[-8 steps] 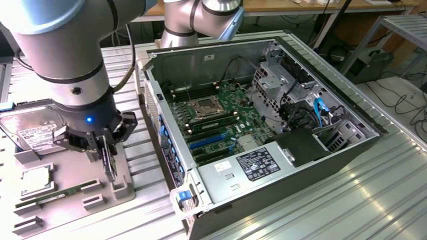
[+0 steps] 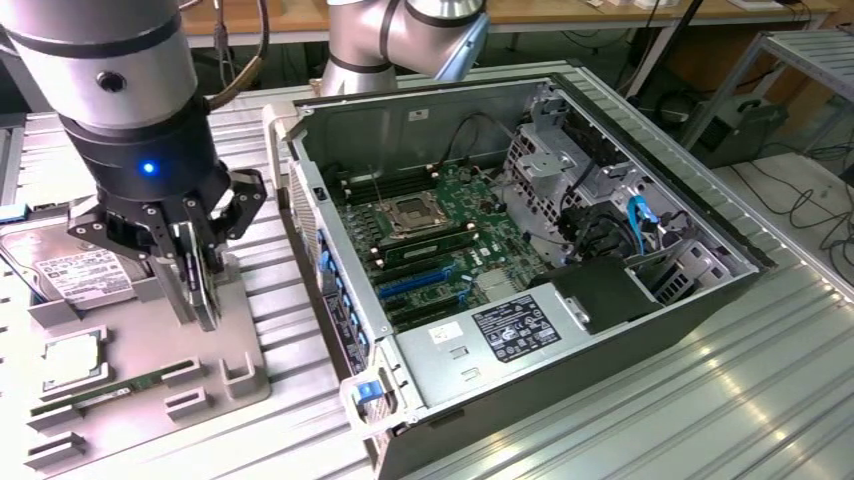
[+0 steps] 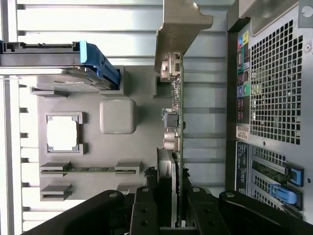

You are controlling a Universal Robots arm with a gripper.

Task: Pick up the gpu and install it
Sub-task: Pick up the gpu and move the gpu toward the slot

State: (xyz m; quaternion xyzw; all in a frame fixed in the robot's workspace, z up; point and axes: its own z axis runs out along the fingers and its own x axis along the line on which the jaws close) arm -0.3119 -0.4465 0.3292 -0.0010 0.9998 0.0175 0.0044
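Here, the gpu [image 2: 207, 300] stands upright on its long edge over the grey parts tray [image 2: 247, 345], in the left-middle of the exterior view. The gripper [image 2: 198, 262] comes down on it from above, its black fingers [image 2: 158, 238] closed against the card's two flat faces, so the claw is gripping the gpu. Whether the card's lower edge is in its tray slot or just clear of it cannot be told. In the wrist view the gpu [image 3: 177, 115] appears edge-on, running out from between the fingers [image 3: 144, 203] to its silver bracket [image 3: 182, 24] at the far end.

On the same tray, toward the exterior view's lower left, lie a hard drive [image 2: 74, 275], a square processor [image 2: 74, 362] and a narrow green memory stick [image 2: 114, 392]. Just beside the tray, to the exterior view's right, the open computer case [image 2: 694, 300] lies on its side, showing the green motherboard [image 2: 441, 240] with blue expansion slots [image 2: 407, 288].
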